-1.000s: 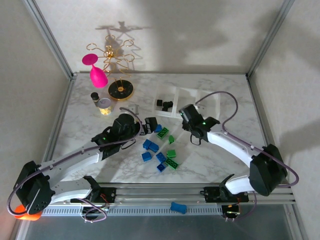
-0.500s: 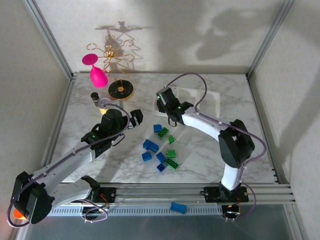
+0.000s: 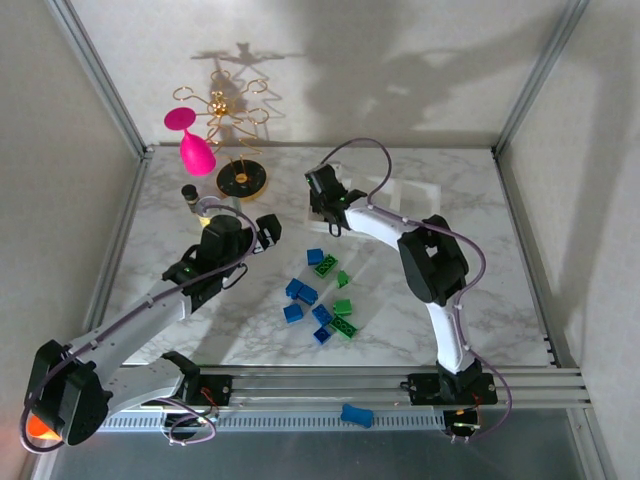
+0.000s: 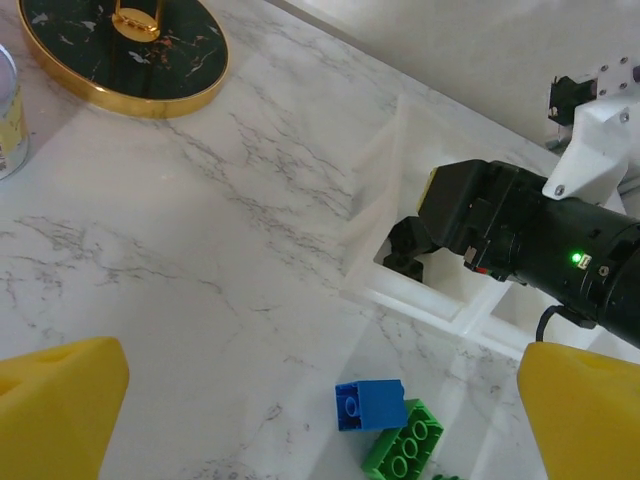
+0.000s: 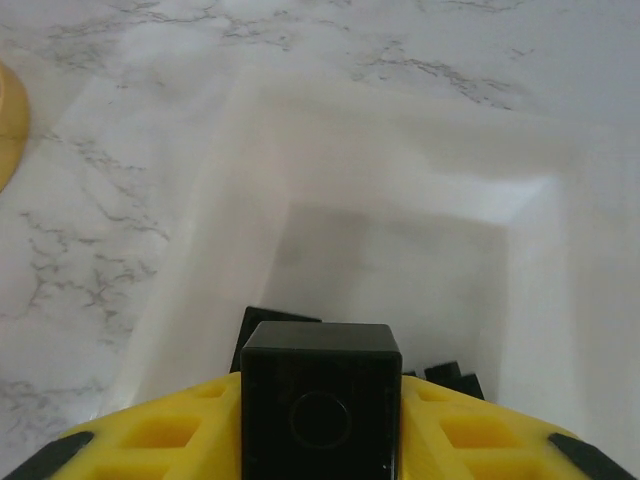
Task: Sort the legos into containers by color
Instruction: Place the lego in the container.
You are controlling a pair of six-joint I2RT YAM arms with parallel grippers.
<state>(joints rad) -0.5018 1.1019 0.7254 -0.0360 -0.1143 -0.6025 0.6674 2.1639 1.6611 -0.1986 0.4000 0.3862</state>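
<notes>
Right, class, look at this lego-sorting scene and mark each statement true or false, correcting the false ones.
1. The right claw holds a black lego above a white tray compartment. True.
2. The left claw grips a blue lego. False: it is open and empty; the blue lego lies on the table.
3. Green legos lie in the compartment under the right claw. False: black legos lie there.
4. Green legos lie on the marble table. True.

Open marble (image 4: pixel 230 230) between black disc (image 4: pixel 100 50) and tray (image 4: pixel 420 305); legos (image 3: pixel 301 292) clutter the near side.
</notes>
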